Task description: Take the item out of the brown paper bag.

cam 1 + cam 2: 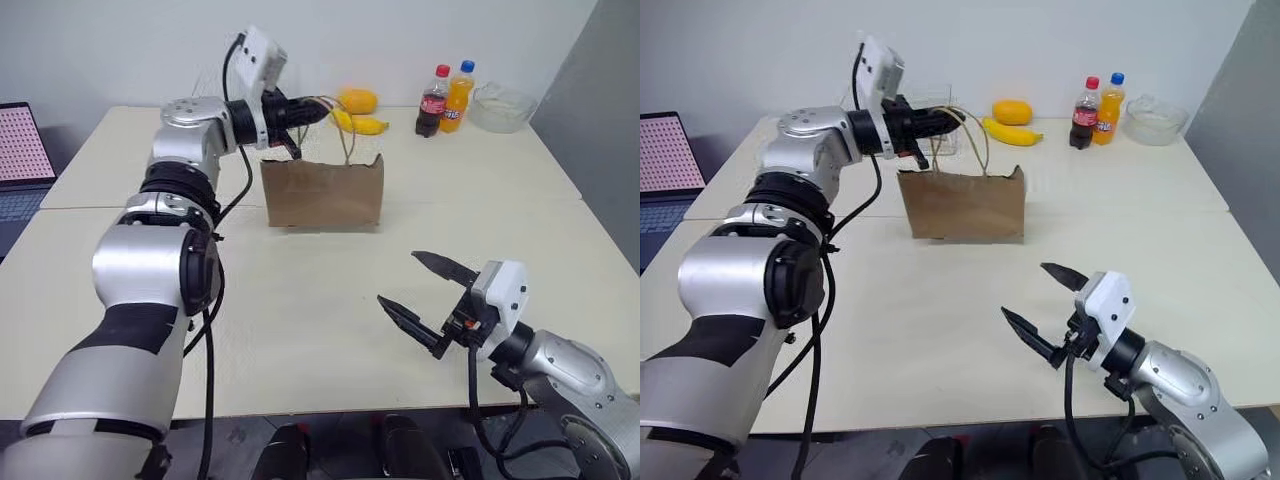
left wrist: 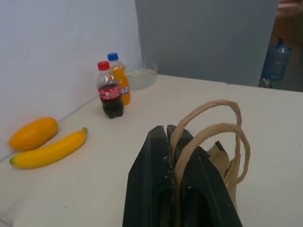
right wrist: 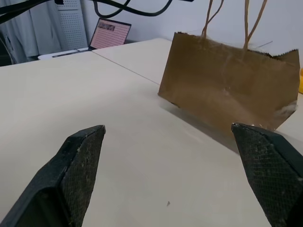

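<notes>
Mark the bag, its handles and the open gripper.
bag (image 1: 322, 195), left eye view, front panel.
handles (image 2: 222, 127), left wrist view, loop tops.
right gripper (image 1: 1045, 305), right eye view, between its fingertips.

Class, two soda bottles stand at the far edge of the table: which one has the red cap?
The cola bottle, dark with a red label; the orange soda bottle beside it has a blue cap.

The creased kraft-brown paper bag (image 1: 323, 193) looks matt and slightly rough. The cream bench (image 1: 300, 320) is smooth and matt. The right gripper (image 3: 175, 175) has textured black plastic pads (image 3: 83, 163).
</notes>
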